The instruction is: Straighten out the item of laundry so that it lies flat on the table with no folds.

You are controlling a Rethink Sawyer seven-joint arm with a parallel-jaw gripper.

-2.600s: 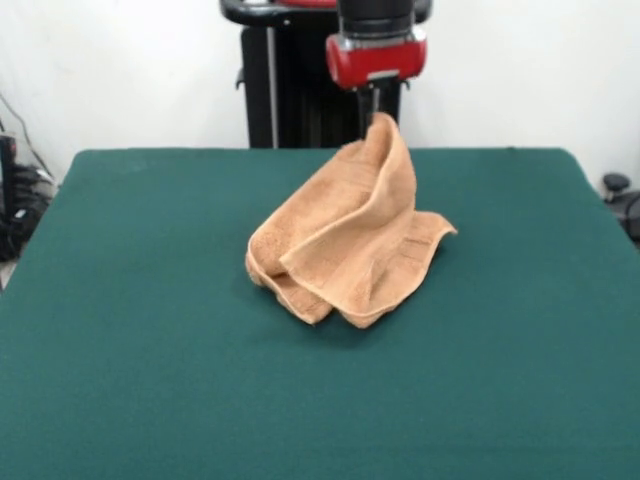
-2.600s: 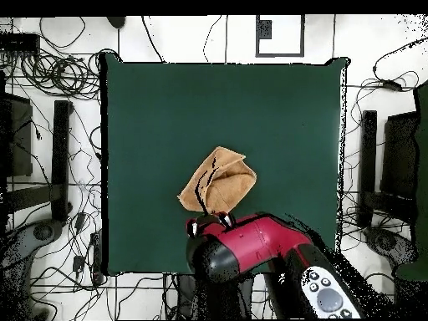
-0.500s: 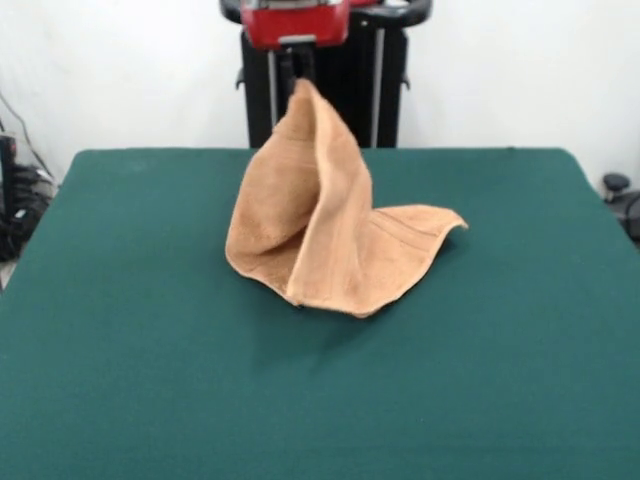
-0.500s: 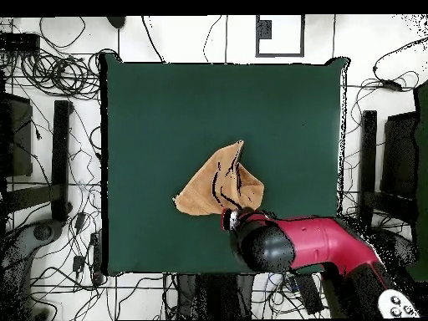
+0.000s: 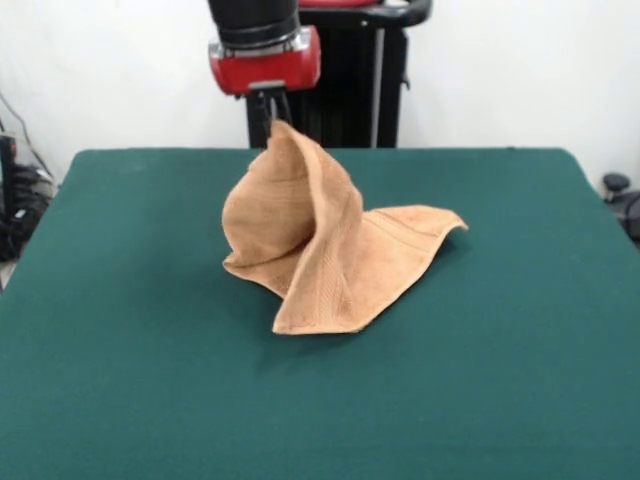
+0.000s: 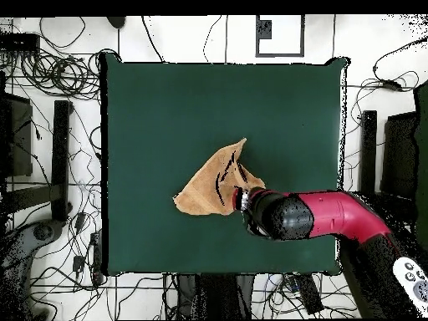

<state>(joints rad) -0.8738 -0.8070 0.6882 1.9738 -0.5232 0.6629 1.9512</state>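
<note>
— Where is the towel (image 5: 325,250) now?
— Near the middle of the table (image 5: 120,380) — one corner lifted into a peak, the rest folded on the cloth.
— And the gripper (image 5: 270,108)?
— Closed on that raised corner, right above it.

- A plain white wall (image 5: 520,70) stands behind.
- Tangled black cables (image 6: 50,71) sprawl over the pale floor (image 6: 192,33).
- Dark stands (image 6: 60,159) flank both sides.
</note>
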